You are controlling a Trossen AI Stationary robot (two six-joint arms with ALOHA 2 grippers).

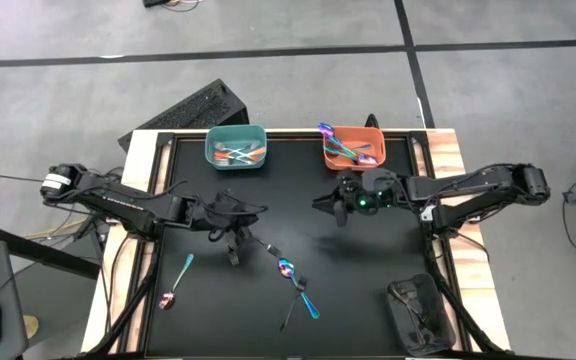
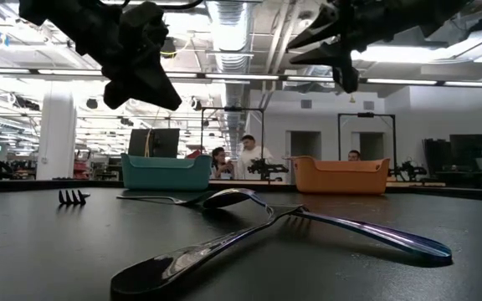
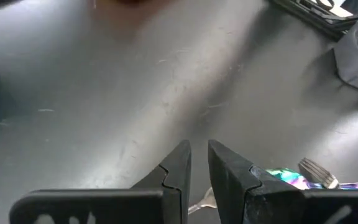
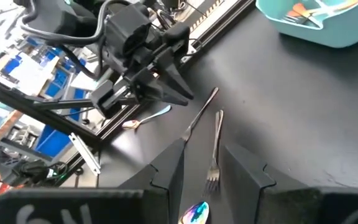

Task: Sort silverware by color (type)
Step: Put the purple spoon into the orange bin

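Closest to the low camera, a dark-handled fork (image 2: 192, 257) lies crossed with a spoon (image 2: 366, 230) that has a shiny purple-blue handle, both flat on the black table mat (image 1: 368, 260). From above that pair sits toward the near middle of the mat, with the spoon's iridescent bowl showing. Off to the left there's a teal-handled spoon (image 1: 175, 282) lying on its own, well apart from the rest.

The left gripper (image 1: 234, 252) hovers above the mat a bit inward of that crossed pair, fingers (image 3: 178, 168) nearly together with just a thin gap and nothing between them. The right gripper (image 1: 338, 210) hangs above the mat in front of the orange bin, fingers (image 4: 241, 165) spread apart and empty.

At the far edge, the teal bin (image 1: 235, 146) has a few pieces of silverware in it, orange handles showing, and the orange bin (image 1: 354, 147) holds several with purple-pink bowls.

Beyond the table it's a big open lab: grey floor with dark lines, ceiling ducts and strip lights, and a few people (image 2: 249, 155) at benches in the back.
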